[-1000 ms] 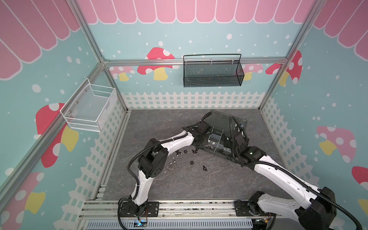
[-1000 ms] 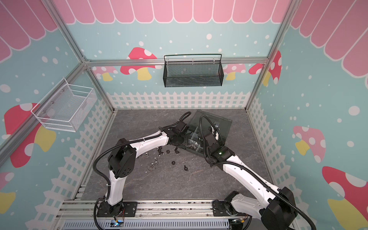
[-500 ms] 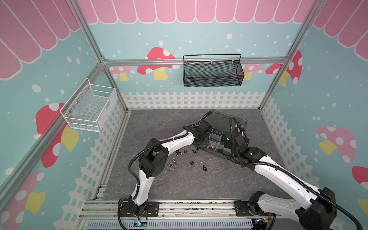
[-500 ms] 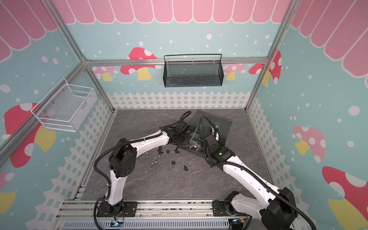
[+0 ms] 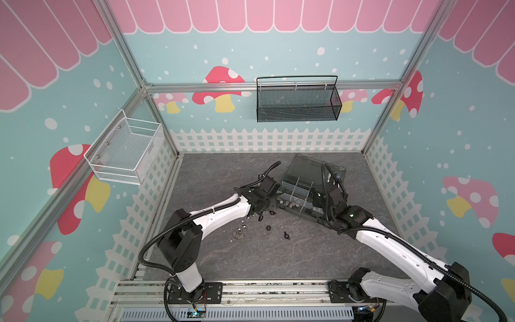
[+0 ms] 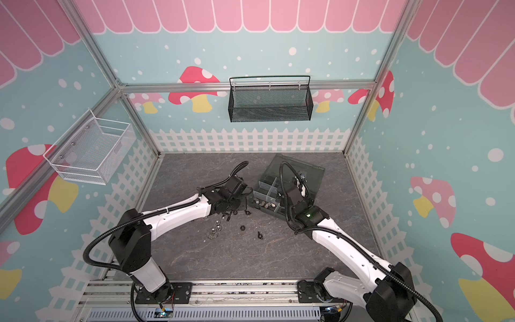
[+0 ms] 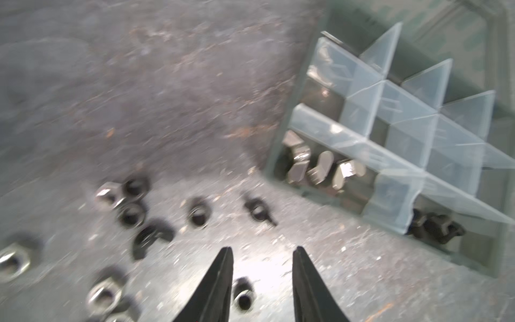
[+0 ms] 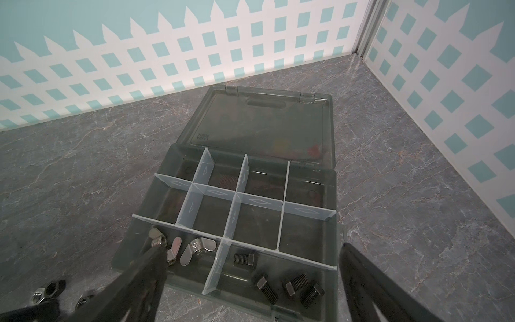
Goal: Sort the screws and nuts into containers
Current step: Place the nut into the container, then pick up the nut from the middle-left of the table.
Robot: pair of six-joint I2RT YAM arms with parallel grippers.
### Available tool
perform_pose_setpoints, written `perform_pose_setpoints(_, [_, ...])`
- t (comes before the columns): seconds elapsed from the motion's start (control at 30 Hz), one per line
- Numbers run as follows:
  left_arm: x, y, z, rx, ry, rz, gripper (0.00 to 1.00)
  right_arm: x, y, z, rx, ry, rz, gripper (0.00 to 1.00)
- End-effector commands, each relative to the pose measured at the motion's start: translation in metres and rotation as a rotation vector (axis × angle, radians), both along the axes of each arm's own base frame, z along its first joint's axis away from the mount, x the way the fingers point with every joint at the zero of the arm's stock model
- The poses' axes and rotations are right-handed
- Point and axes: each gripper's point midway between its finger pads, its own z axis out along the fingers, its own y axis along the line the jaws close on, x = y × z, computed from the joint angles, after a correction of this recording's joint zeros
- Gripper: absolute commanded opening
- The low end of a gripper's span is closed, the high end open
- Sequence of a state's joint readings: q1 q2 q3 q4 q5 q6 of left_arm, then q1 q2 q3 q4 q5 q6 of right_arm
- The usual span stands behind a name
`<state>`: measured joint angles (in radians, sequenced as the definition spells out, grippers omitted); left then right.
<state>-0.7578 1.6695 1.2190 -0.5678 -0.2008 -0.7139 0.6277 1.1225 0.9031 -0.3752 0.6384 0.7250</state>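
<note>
A white wire basket (image 5: 125, 152) hangs on the wall at 9 o'clock. The left arm (image 5: 220, 214) comes in from 7 o'clock and stretches low over the grey counter (image 5: 250, 264). In its wrist view the left jaws are parted and released, with only the counter and a small nut showing between the tips.

Loose hardware lies near the counter's middle, just beside those tips. There are silver nuts (image 5: 241, 229), a black nut (image 5: 268, 227) and a black winged screw (image 5: 286, 236), all apart from the box.

At about 1 o'clock from that scatter sits the organizer box (image 5: 298, 185), with its lid (image 5: 305, 167) laid back toward 12 o'clock. A black mesh basket (image 5: 296, 101) hangs on the wall above it. One corner cell on the box's near side holds silver winged nuts (image 8: 195, 249), and the cell beside it holds black screws (image 8: 244, 259).

The right arm (image 5: 384, 242) enters from 5 o'clock. The right jaws are spread wide above the box's near edge and grasp nothing.
</note>
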Motion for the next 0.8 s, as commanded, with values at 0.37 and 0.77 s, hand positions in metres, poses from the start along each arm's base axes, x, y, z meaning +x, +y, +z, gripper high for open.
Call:
perform_pose_setpoints(0.37, [-0.085,0.108,-0.048,0.03,0.162,0.363,0.58,0.006,0.009,-0.008,0.009,0.012,0.027,0.97])
perform_pose_setpoints(0.77, [-0.1,0.128,-0.067,0.122,0.23,0.379,0.74,0.008,0.011,-0.009,0.008,0.01,0.037,0.97])
